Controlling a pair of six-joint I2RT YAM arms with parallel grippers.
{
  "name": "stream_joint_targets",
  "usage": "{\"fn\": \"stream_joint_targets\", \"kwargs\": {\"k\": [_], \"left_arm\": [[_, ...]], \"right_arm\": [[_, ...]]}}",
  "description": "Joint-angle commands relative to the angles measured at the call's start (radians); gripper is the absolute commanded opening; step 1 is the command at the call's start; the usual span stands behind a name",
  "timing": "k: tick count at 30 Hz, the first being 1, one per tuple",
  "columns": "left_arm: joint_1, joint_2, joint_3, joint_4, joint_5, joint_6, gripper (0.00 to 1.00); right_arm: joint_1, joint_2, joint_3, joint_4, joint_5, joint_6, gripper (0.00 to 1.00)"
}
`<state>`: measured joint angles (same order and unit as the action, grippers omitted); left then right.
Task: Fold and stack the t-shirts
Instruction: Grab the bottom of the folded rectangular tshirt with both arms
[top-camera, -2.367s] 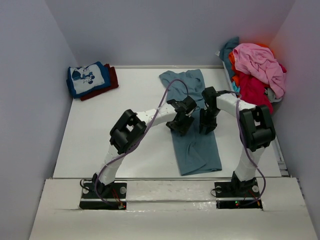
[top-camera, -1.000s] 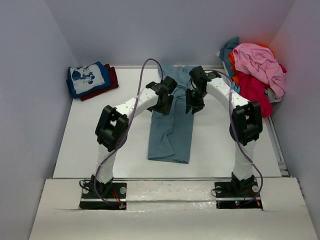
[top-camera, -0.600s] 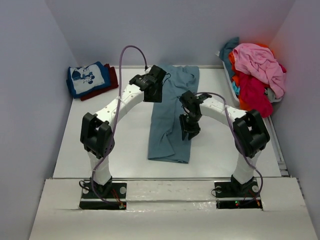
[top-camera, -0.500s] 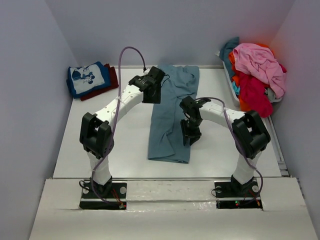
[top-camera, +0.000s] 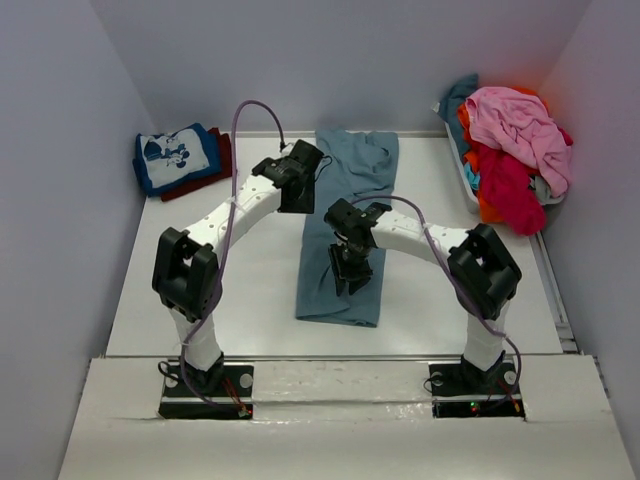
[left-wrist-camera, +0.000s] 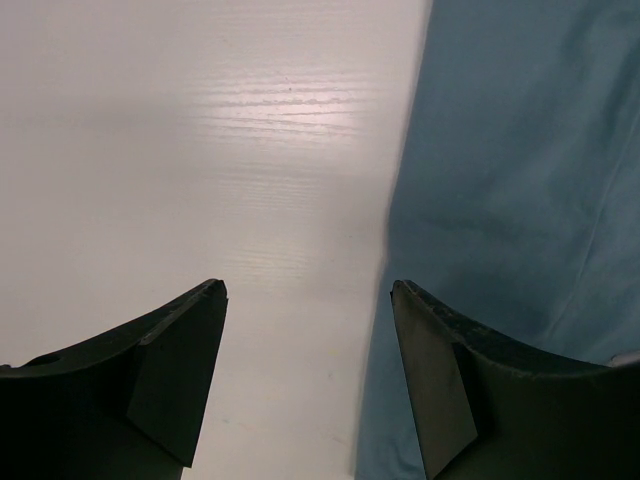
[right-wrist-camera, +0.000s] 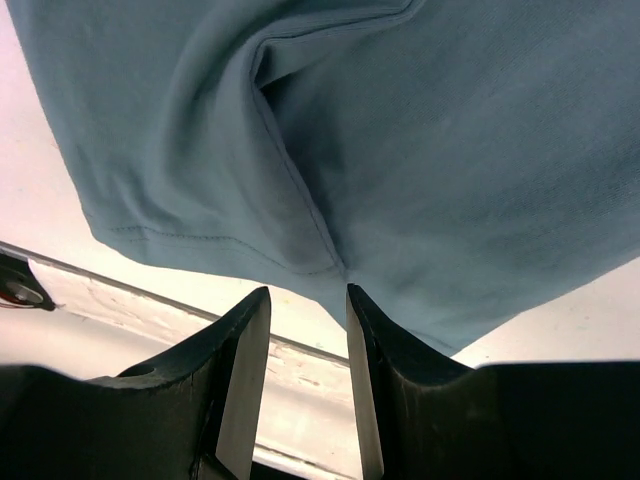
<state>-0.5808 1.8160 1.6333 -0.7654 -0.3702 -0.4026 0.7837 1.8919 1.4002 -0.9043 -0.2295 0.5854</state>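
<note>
Table (top-camera: 200, 290): white, walled in on three sides; all the cloth but the heap in the white basket is laid on it.
Slate-blue t-shirt (top-camera: 318, 255): spread lengthwise in the middle of the table, collar end toward the far wall, hem toward the arm bases; some wrinkles are seen near the hem.
Left gripper (left-wrist-camera: 307, 290): held above the left edge of the slate-blue t-shirt, near its far end; the fingers are spread wide and nothing is held between them.
Right gripper (right-wrist-camera: 308, 292): held over the near half of the same shirt; only a narrow gap is left between the fingers, and no cloth is seen inside it.
Folded stack: a blue printed tee (top-camera: 175, 157) is placed on a dark red tee (top-camera: 225, 160), at the far left corner.
Unfolded heap: a pink tee (top-camera: 515, 125) is piled on top of red (top-camera: 510, 185), orange (top-camera: 465, 125) and teal (top-camera: 460, 95) cloth, at the far right.
</note>
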Motion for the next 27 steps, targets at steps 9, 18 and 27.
{"fn": "stream_joint_targets", "kwargs": {"k": [9, 18, 27], "left_arm": [[0.01, -0.087, -0.05, 0.032, -0.021, 0.008, 0.8], [0.019, -0.115, -0.092, 0.043, -0.022, 0.016, 0.8], [0.019, -0.135, -0.119, 0.052, -0.019, 0.018, 0.8]], "right_arm": [[0.032, 0.024, -0.01, 0.011, -0.039, 0.007, 0.42], [0.054, 0.049, -0.033, 0.021, -0.05, 0.013, 0.42], [0.072, 0.029, -0.05, 0.016, -0.028, 0.025, 0.2]]}}
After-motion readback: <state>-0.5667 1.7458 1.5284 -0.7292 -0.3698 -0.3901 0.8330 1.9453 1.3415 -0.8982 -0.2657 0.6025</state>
